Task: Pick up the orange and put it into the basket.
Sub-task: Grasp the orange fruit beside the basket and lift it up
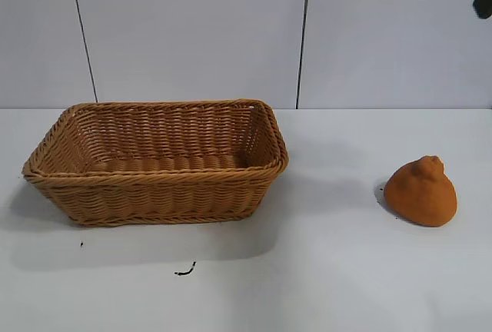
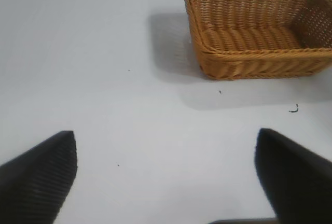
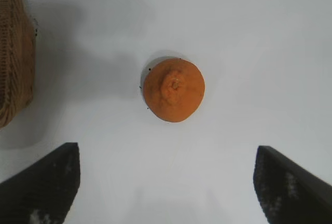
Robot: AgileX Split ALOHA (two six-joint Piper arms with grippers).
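**Orange not picked up yet, basket has nothing in it**

Basically nothing is done so far. The white desk [image 1: 323,270] carries the big light-brown rectangular wicker basket [image 1: 157,164] with its flared woven sides and braided rim, sitting toward the left arm's side, and no fruit shows inside it. The matte orange fruit [image 1: 421,190] sits well apart from it on the right arm's side, resting on the desk with its knobby neck pointing up, so it looks kind of pear-shaped, with dimpled skin.

The right gripper [image 3: 166,182] hovers above the orange, its fingers [image 3: 44,182] spread wide and holding nothing. The left gripper [image 2: 166,177] hangs over bare desk off to the side of the basket, fingers [image 2: 39,177] also wide apart and holding nothing.

So the whole job is left, I'd say: drop down, grab, carry over, release into the basket.
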